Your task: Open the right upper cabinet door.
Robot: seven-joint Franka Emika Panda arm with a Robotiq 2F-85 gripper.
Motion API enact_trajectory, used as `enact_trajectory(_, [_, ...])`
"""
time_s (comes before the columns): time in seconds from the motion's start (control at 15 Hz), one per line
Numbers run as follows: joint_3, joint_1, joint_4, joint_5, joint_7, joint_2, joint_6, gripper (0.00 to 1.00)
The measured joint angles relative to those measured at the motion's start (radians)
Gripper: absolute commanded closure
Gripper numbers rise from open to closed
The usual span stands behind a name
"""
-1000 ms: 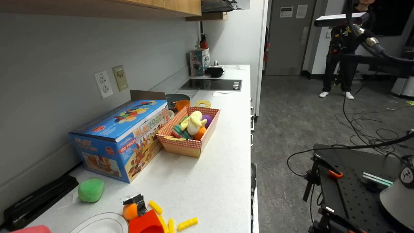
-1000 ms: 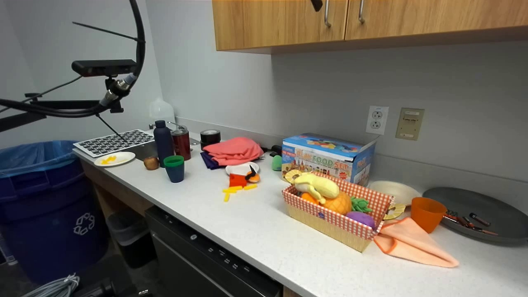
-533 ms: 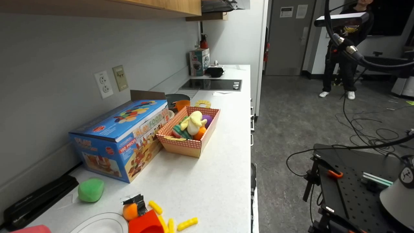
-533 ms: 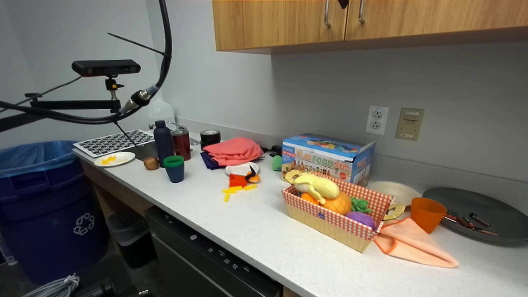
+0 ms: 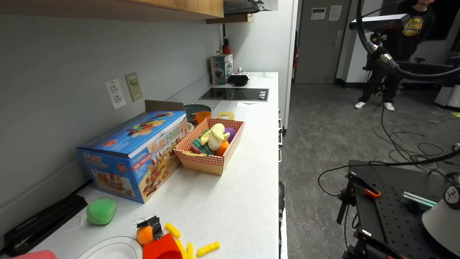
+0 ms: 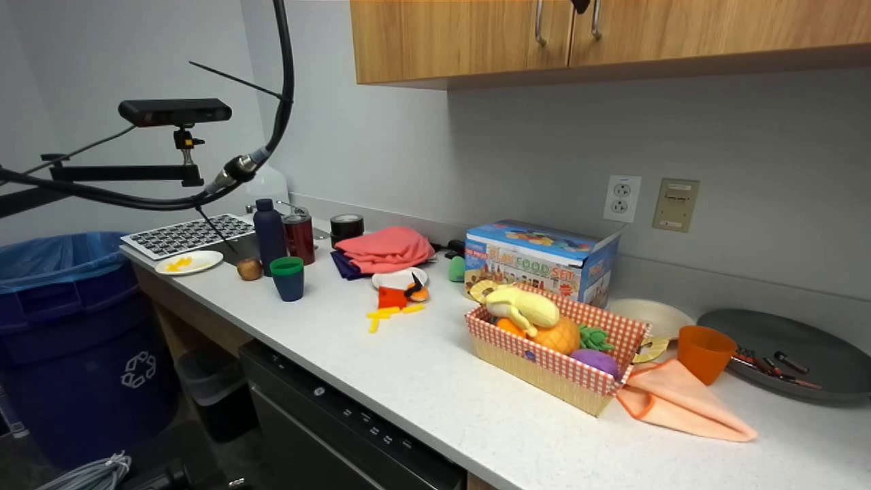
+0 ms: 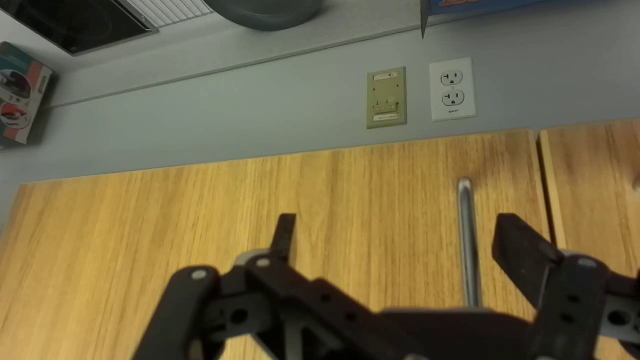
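Right upper cabinet door point(image 6: 721, 27), flat light-brown wood, looks closed, above and right of the red-checked oblong basket point(image 6: 537, 371). You have the black gripper point(image 7: 397, 220) spread wide, holding nothing, likely to straddle the door's slim grey metal bar handle point(image 7: 468, 235). Colourful toy food point(image 6: 534, 306) fills the basket; right of it, a round dark-grey plate point(image 6: 816, 340) carries small indistinct items point(image 6: 770, 368).

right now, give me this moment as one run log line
right upper cabinet door: closed | hand: open | handle: between fingers in wrist view, ungripped | contact: cannot tell
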Motion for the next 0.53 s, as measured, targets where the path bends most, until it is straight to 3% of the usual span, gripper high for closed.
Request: enact_trajectory(0.53, [0.0, 0.0, -0.005, 0.001, 0.0, 0.0, -0.001, 0.0])
